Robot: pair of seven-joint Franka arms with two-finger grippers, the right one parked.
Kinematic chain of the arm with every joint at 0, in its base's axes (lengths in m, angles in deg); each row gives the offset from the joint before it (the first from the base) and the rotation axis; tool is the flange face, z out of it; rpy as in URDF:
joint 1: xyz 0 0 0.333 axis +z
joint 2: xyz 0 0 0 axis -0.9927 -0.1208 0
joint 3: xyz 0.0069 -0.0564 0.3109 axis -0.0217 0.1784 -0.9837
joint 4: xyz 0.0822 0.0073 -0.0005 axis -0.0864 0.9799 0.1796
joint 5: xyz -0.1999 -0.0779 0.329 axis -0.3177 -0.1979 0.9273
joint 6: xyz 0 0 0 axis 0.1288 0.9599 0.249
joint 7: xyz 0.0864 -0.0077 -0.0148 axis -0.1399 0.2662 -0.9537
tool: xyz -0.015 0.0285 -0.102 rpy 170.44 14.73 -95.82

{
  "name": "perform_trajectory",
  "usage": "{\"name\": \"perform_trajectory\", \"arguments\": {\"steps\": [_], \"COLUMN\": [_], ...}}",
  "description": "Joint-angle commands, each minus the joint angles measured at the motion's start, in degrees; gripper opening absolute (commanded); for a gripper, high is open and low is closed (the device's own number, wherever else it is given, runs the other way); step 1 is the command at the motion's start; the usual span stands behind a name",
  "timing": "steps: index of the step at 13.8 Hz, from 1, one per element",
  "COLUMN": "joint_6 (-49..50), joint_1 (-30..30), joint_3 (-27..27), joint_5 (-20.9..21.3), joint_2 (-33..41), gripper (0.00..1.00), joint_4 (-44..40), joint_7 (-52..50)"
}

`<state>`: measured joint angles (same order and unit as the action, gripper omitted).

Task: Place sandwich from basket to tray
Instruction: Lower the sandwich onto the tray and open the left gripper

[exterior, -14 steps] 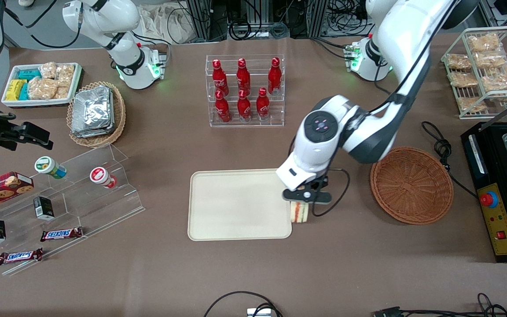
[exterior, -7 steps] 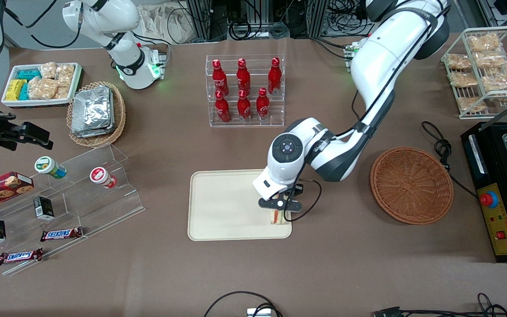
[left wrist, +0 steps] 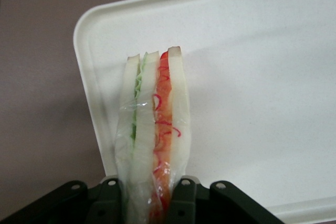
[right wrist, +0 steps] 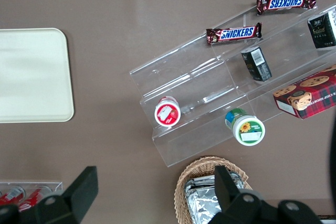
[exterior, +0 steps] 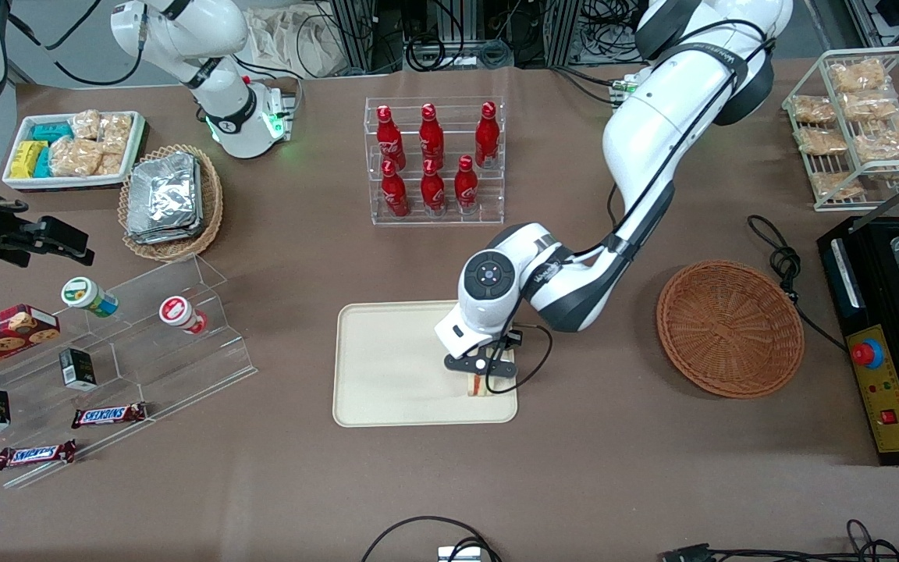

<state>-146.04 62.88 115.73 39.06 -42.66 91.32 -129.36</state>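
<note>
Because the gripper (exterior: 481, 380) has the sandwich (exterior: 481, 385) pinched on its two flat bread faces, you see the wedge carried on edge, filling layers running along the fingers' line, with the red-orange and green stripes facing the wrist camera. The jaws stand narrow, closed on the clear wrap of the sandwich (left wrist: 152, 140), with a black finger (left wrist: 184, 195) pressed against the bread on each side. That grip suits a soft thing: it squeezes the bread slabs rather than the filling.

You have the sandwich over the tray (exterior: 387, 367), at about four o'clock from the tray's middle in the front view, close to the corner nearest the basket (exterior: 730, 328). The wrist view shows a rounded corner of the tray (left wrist: 252, 51) under the wedge, so it is inside the rim, though whether it touches the surface I cannot tell. The basket lies at three o'clock from the gripper, well apart.

Nothing stands in your way on the tray. The rack of red bottles (exterior: 434, 160) sits at twelve o'clock from it, apart from the arm's reach here. The clear stepped shelf (exterior: 145, 328) lies at nine o'clock, toward the parked arm's end. I judge the low rim at that near corner to be the one thing to watch when you let go.
</note>
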Motion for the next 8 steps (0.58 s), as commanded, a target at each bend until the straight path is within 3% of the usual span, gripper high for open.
{"name": "perform_trajectory", "arguments": {"steps": [1,3,4,5,6,7,8], "joint_6": [0.2,-0.9,-1.0,-1.1,-1.1,-1.1,-1.2], "joint_1": [-1.5,-1.5,-1.6,-1.8,-1.8,-1.8,-1.8], "joint_3": [-0.4,-0.4,-0.4,-0.4,-0.4,-0.4,-0.4], "joint_5": [2.6,3.3,3.8,3.9,3.9,3.8,3.8], "joint_2": [-2.4,-2.9,-3.1,-3.2,-3.1,-3.1,-3.1], "gripper": [0.24,0.28,0.41,0.68,0.88,1.00,1.00], "joint_4": [-2.8,-2.7,-2.7,-2.7,-2.7,-2.7,-2.7], "joint_7": [-1.7,-3.7,-4.3,-4.9,-5.1,-6.0,-7.8]}}
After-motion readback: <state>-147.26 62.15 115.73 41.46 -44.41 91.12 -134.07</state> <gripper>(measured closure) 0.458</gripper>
